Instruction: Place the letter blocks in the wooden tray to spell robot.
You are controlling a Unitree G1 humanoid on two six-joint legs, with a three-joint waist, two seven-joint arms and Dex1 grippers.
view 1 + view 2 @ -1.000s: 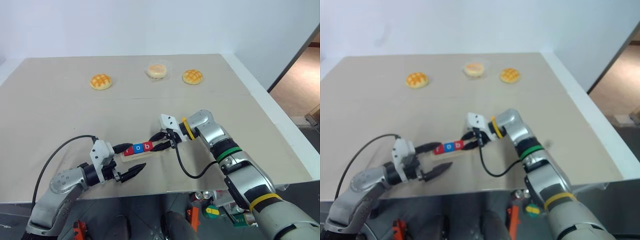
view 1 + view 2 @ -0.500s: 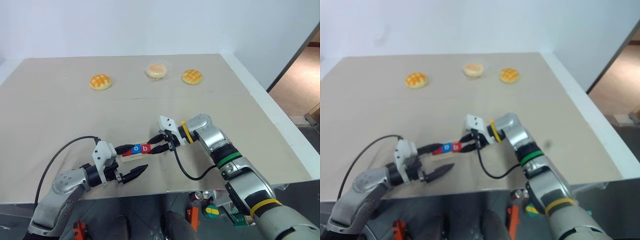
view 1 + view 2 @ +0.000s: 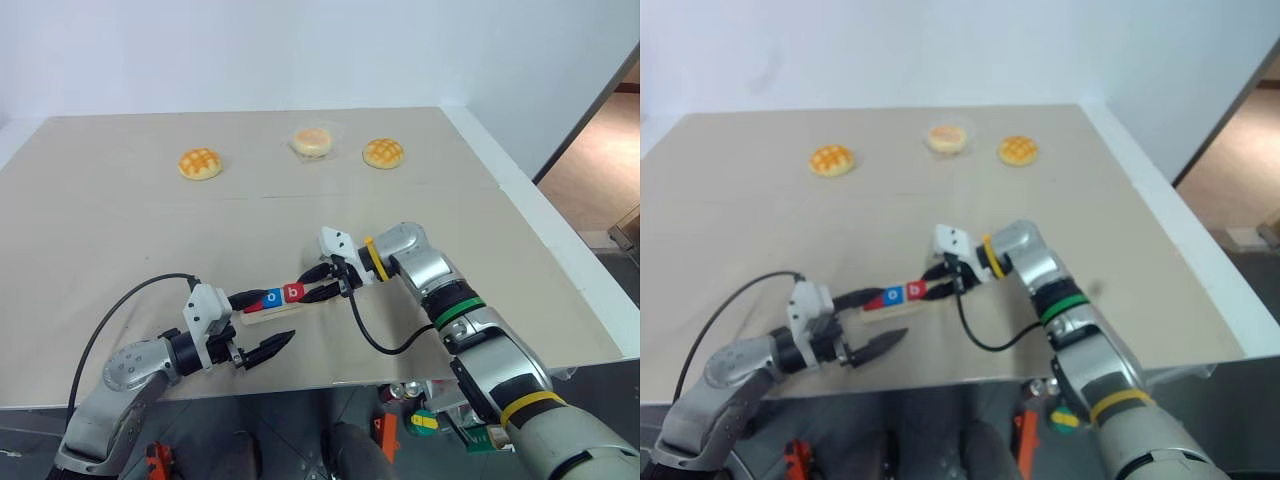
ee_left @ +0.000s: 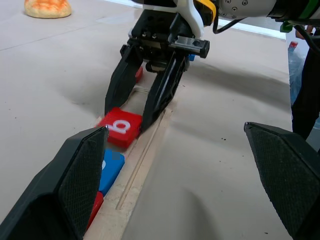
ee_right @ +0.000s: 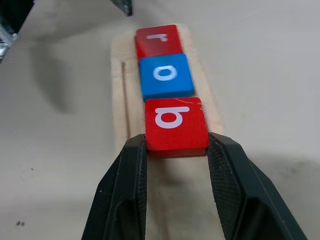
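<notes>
The wooden tray [image 5: 120, 100] lies near the table's front edge. In its groove sit a red r block [image 5: 159, 40] and a blue o block [image 5: 165, 75]. Just past the o, my right gripper [image 5: 176, 145] is shut on the red b block [image 5: 175, 125], which is slightly tilted over the groove. From above, the b block [image 3: 293, 292] lies beside the o block [image 3: 272, 297]. My left gripper [image 3: 275, 315] is open and straddles the tray's left end without touching any block. Behind the right gripper, a red piece [image 4: 138, 74] and a blue piece [image 4: 191, 57] peek out.
Three buns lie at the back of the table: one on the left [image 3: 201, 163], one in clear wrap [image 3: 315, 141], one on the right [image 3: 384, 153]. The table's front edge [image 3: 330, 378] runs just below the tray. A black cable [image 3: 110, 310] loops from my left arm.
</notes>
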